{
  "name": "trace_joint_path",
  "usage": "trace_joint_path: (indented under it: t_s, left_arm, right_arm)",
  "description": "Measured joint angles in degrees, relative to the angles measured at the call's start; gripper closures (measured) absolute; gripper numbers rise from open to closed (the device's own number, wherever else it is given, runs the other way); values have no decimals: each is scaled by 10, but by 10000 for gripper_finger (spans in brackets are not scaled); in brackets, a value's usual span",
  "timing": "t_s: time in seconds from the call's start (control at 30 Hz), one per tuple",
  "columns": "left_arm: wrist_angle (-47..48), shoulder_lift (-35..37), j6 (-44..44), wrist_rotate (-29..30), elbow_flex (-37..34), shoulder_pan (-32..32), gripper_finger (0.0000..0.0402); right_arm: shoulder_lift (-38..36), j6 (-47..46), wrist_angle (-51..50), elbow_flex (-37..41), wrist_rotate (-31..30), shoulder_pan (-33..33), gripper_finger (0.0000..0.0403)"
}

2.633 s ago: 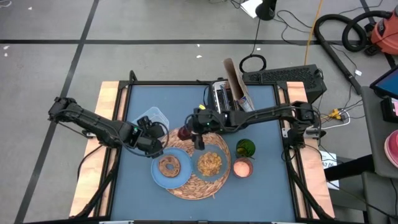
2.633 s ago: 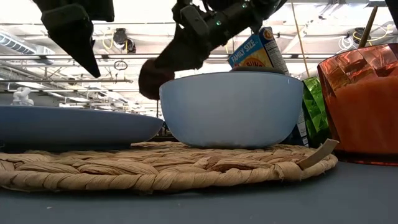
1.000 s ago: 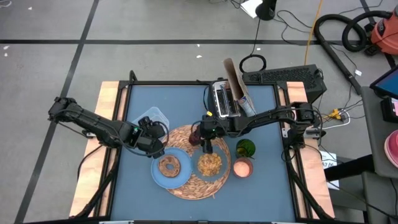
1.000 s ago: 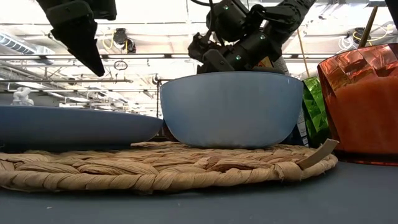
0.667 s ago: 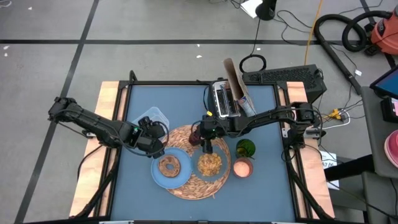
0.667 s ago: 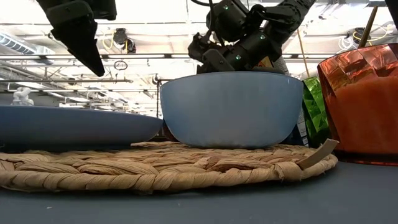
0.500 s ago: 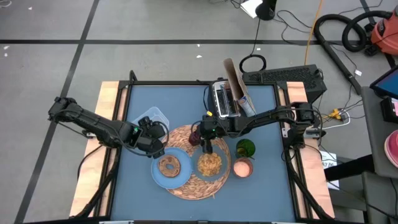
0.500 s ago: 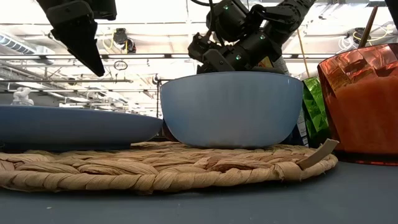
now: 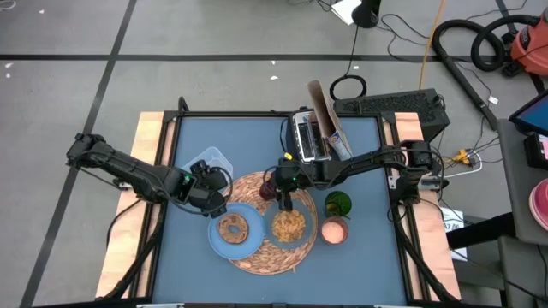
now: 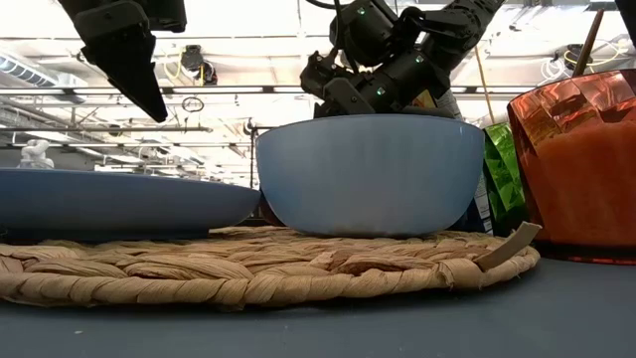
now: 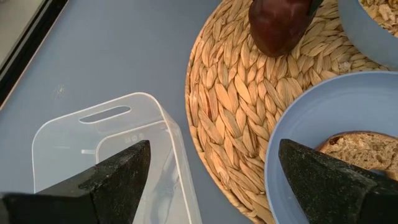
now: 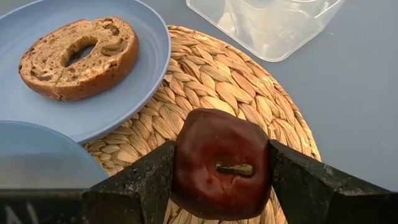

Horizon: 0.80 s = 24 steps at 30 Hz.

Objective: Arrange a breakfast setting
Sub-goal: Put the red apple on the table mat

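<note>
A round woven straw mat (image 9: 267,248) carries a light-blue plate (image 9: 216,242) with a brown ring-shaped bagel (image 9: 232,228). Beside it is a pale-blue-looking bowl (image 10: 370,174) of tan cereal (image 9: 289,224). An orange-pink cup (image 9: 334,229) stands at the mat's right edge. My right gripper (image 9: 274,184) is shut on the small dark-red fruit (image 12: 221,162), low over the mat's far part (image 12: 211,74). My left gripper (image 9: 214,198) hangs open and empty above the plate's far-left rim, its fingers (image 11: 118,180) wide apart. My right gripper pinches the dark-red fruit between its two fingers, one on each flank (image 12: 183,168), with the stem (image 12: 236,168) facing the wrist camera. The fingers slant down from the table's right. The fruit is at mat level; I cannot tell whether it rests on it.
A clear square plastic tub (image 9: 210,162) lies on the table, left of the mat. A black-and-silver toaster (image 9: 310,137) and a leaning cereal box (image 9: 328,115) stand at the far edge. A green glass thing (image 9: 338,204) stands behind the cup.
My right gripper has carried the fruit down and a little toward the table's right, from above the bowl's rim to mat level. Over the last second both arms have kept still.
</note>
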State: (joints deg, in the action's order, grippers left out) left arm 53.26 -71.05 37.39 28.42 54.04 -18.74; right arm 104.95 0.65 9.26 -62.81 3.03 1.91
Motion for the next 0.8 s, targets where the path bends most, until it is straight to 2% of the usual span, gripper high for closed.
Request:
trace_joint_path:
  t_s: [0.3,0.6,0.8]
  left_arm:
    - [0,0,0,0,0,0,43]
    - [0,0,0,0,0,0,43]
    - [0,0,0,0,0,0,43]
  right_arm:
    - [0,1,0,0,0,0,166]
    - [0,2,0,0,0,0,110]
    - [0,2,0,0,0,0,90]
